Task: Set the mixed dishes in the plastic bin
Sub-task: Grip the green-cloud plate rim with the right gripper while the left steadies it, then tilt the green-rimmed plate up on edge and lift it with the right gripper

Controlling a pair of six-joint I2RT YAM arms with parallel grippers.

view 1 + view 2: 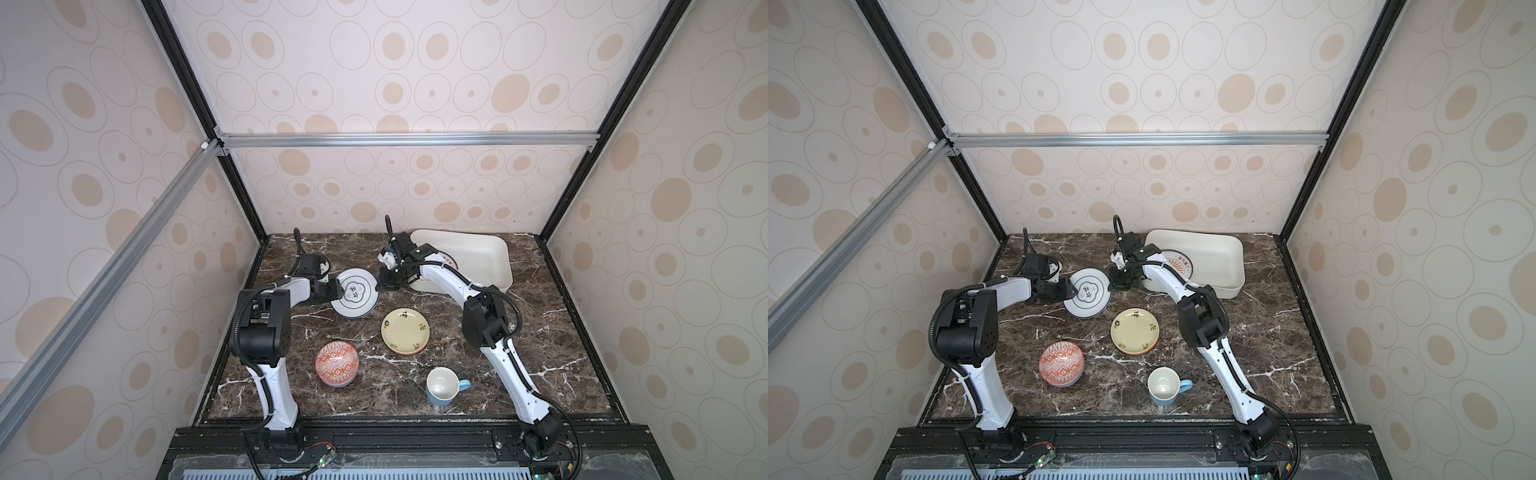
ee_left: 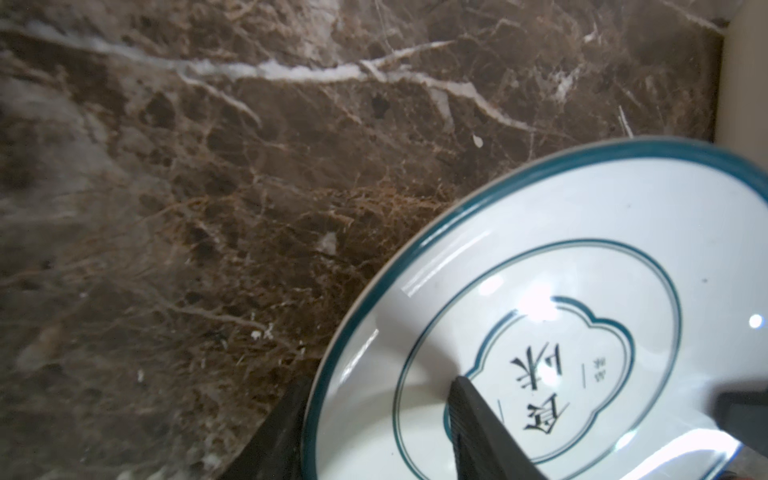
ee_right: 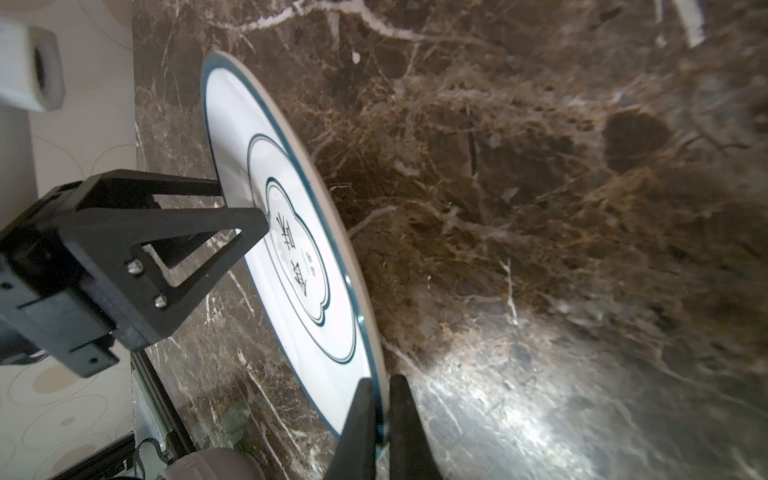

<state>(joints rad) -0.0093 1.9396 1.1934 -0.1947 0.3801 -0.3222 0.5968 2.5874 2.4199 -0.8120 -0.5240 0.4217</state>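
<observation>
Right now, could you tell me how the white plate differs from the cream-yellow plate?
The white plate is pinched at its rim by the right gripper, with the open left gripper straddling its opposite edge; the cream-yellow plate lies flat on the table, untouched. The white plate has a dark-green rim and central characters; the cream-yellow plate shows small scattered motifs. Both are round, face up and outside the plastic bin.

Place: a robot test cell was shown.
Walls: patterned panels (image 1: 395,62) were framed by aluminium rails (image 1: 407,139).
Rig: left arm (image 1: 275,382) and right arm (image 1: 505,365) were bolted by the marbled surface (image 1: 540,332).
</observation>
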